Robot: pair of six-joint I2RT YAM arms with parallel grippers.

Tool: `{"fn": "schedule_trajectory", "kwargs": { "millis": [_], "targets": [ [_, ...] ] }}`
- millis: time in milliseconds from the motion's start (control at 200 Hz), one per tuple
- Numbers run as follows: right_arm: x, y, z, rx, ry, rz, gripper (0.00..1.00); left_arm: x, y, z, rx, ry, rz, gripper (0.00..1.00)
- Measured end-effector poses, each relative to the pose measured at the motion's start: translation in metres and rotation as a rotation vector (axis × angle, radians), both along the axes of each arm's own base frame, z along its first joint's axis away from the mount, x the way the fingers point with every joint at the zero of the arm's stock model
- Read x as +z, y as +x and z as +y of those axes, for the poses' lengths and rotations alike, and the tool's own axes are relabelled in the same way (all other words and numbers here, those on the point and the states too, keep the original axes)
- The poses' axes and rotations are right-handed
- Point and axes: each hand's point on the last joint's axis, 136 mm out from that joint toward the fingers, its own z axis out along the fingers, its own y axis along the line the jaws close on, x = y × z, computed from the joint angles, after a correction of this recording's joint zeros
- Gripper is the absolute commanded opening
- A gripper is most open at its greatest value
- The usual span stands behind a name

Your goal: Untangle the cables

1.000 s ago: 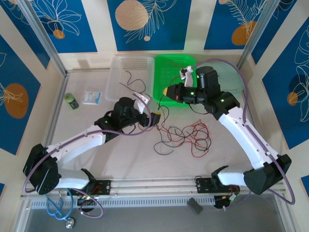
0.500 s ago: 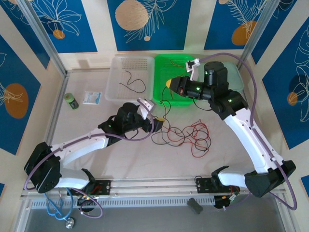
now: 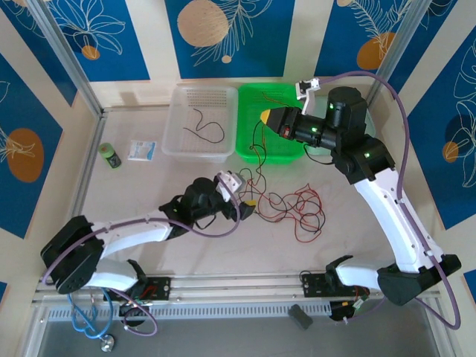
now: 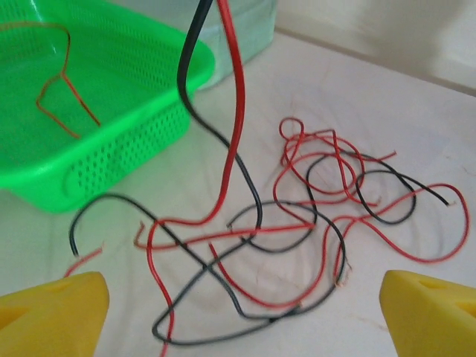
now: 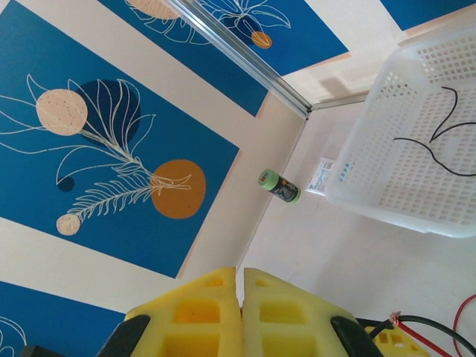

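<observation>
Table [image 3: 149, 238]: two baskets side by side at far edge.
Green basket [image 3: 242, 119]: one red strand inside.
White basket [image 3: 178, 111]: one black strand inside.
Cables [image 3: 294, 208]: loose red-and-black tangle on table, near green basket; a red and a black strand rise to right gripper.
Right gripper [image 5: 239, 279]: clenched on those strands, above green basket.
Left gripper [image 3: 249, 208]: fingers spread wide, low at tangle's left end.
</observation>
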Motion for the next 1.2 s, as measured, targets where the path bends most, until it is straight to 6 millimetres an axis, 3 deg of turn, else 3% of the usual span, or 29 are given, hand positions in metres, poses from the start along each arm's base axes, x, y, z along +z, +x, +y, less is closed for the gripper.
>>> {"fn": "schedule_trajectory", "kwargs": {
  "millis": [230,315,365,445,530,670,830,965,1201],
  "targets": [
    [0.000,0.000,-0.002,-0.012,-0.004,0.010,0.00,-0.014,0.032,-0.034,0.018,-0.008,-0.064,0.97],
    [0.005,-0.002,-0.004,-0.021,-0.004,0.003,0.00,-0.020,0.046,-0.037,0.063,-0.010,-0.093,0.90],
    [0.009,-0.003,-0.006,-0.027,-0.003,-0.003,0.00,-0.025,0.052,-0.036,0.096,-0.005,-0.109,0.76],
    [0.016,-0.007,-0.008,-0.033,0.001,-0.016,0.00,-0.030,0.059,-0.034,0.132,0.001,-0.120,0.32],
    [0.025,-0.011,-0.012,-0.042,0.005,-0.036,0.00,-0.027,0.062,-0.033,0.152,-0.007,-0.132,0.00],
    [0.036,-0.015,-0.016,-0.052,0.009,-0.065,0.00,-0.023,0.065,-0.030,0.178,-0.030,-0.143,0.00],
    [0.053,-0.019,-0.021,-0.067,0.004,-0.107,0.00,-0.046,0.060,-0.014,0.214,-0.005,-0.104,0.00],
    [0.078,-0.023,-0.026,-0.082,0.006,-0.173,0.00,-0.063,0.053,0.001,0.248,0.018,-0.065,0.00],
    [0.128,-0.035,-0.036,-0.105,0.009,-0.310,0.00,-0.064,0.046,0.019,0.295,0.003,-0.032,0.00]
  ]
}}
